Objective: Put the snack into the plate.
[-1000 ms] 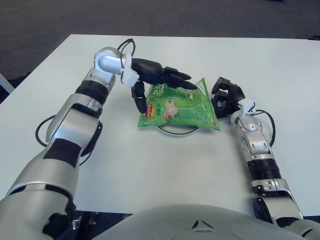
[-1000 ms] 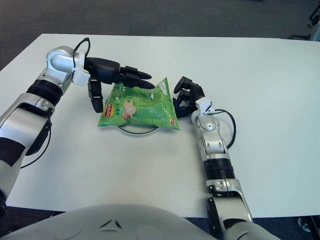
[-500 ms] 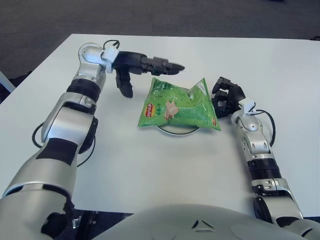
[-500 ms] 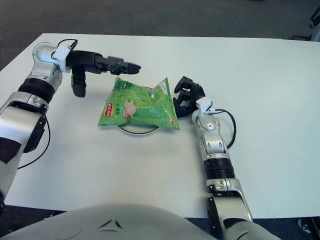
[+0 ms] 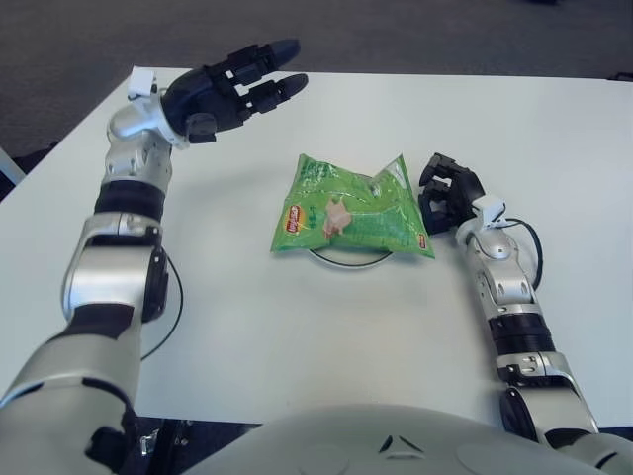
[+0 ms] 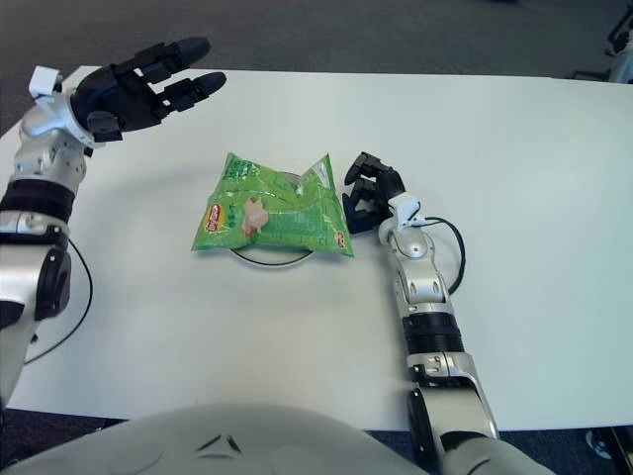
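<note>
The snack [image 5: 352, 206], a green crinkled bag, lies flat on top of the plate [image 5: 348, 259], covering nearly all of it; only a thin arc of the plate's rim shows under the bag's near edge. Taking the plate as the landmark, the bag's long axis runs left to right across it, with the corners overhanging on both sides and one long side turned toward the far side of the white worktop [image 5: 316, 327].

The left hand [image 5: 229, 84] is raised well to the far left of the plate, above the worktop's far left corner region, palm turned up and fingers spread wide, holding nothing. It is well apart from the bag. The right hand [image 5: 447, 188] shows just beside the plate on its right, close against the bag's right edge; its fingers are curled inward and grip nothing that can be seen, though whether a fingertip touches the bag is not clear.

Judging from how things lie, the placing looks done: the bag sits on the plate and no hand holds it. If any correction were needed, the right hand is by far the nearer one, with the bag lying directly to its left along the bag's long axis. A nudge from that side could slide the light bag off the rim.
</note>
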